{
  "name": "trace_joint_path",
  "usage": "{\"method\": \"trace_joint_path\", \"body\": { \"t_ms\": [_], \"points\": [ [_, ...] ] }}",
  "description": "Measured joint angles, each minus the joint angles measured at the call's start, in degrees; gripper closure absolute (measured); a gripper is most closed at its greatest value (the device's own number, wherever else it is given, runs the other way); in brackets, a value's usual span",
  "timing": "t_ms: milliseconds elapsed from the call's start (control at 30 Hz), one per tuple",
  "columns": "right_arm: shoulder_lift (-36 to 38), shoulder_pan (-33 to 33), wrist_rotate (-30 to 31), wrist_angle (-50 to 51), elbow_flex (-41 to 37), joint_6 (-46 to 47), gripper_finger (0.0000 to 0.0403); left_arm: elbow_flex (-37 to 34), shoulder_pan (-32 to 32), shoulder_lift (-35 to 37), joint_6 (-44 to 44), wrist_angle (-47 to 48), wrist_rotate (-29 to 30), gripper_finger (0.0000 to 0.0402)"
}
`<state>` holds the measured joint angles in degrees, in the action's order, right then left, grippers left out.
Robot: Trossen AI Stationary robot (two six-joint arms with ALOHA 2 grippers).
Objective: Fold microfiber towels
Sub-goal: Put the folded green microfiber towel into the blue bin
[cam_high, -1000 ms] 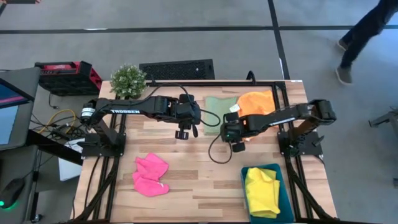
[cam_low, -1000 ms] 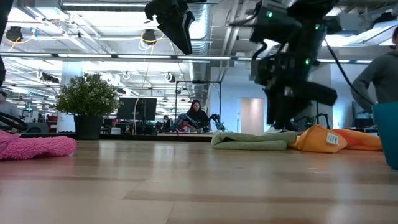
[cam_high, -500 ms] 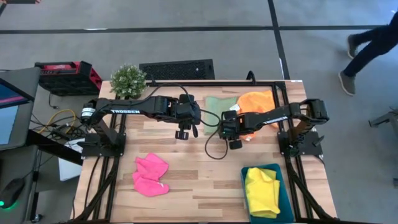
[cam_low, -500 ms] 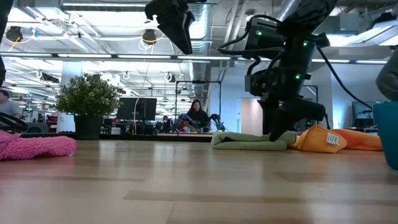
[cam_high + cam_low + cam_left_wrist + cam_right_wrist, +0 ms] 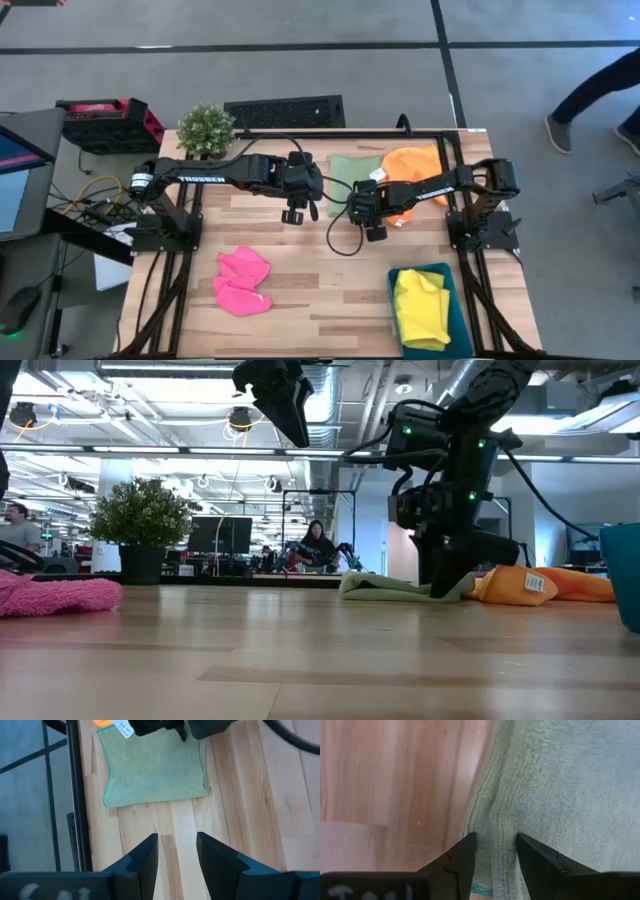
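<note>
Right gripper down low on the near edge of the light green towel at the far middle, fingers a little apart with a fold between, likely to pinch it; left gripper open, empty, just left.

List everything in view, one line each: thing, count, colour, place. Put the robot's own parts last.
Green towel: 1, light green, lying flat at the far middle of the table.
Orange towel: 1, orange, bunched just right of the green towel.
Pink towel: 1, hot pink, crumpled, near left.
Yellow towel: 1, yellow, lying in the tray.
Tray: 1, dark teal, near right corner.
Potted plant: 1, green, far left corner.
Table: 1, light wood.
Person: 1, dark trousers, floor at right.
Left gripper: open, hovering at table centre.
Right gripper: open, fingers straddling a ridge at the green towel's edge.
</note>
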<state>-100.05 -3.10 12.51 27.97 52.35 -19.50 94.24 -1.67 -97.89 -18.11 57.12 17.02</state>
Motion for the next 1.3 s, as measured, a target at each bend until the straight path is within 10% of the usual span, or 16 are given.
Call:
{"method": "trace_joint_path", "body": {
  "t_ms": [367,700,1300],
  "points": [
    [-1.96,1.28,3.87,-0.11,0.07,3.99,0.0244,-0.01,0.0,0.0,-0.04,-0.02,0.02,0.0274],
    [-2.25,1.23,4.36,0.1,-0.14,5.98,0.0388,-0.01,0.0,0.0,-0.07,-0.02,-0.07,0.0274],
    [-2.6,7.36,3.69,13.09,7.55,10.09,0.0397,-0.01,0.21,0.0,3.9,1.47,-3.32,0.0274]
  ]
}}
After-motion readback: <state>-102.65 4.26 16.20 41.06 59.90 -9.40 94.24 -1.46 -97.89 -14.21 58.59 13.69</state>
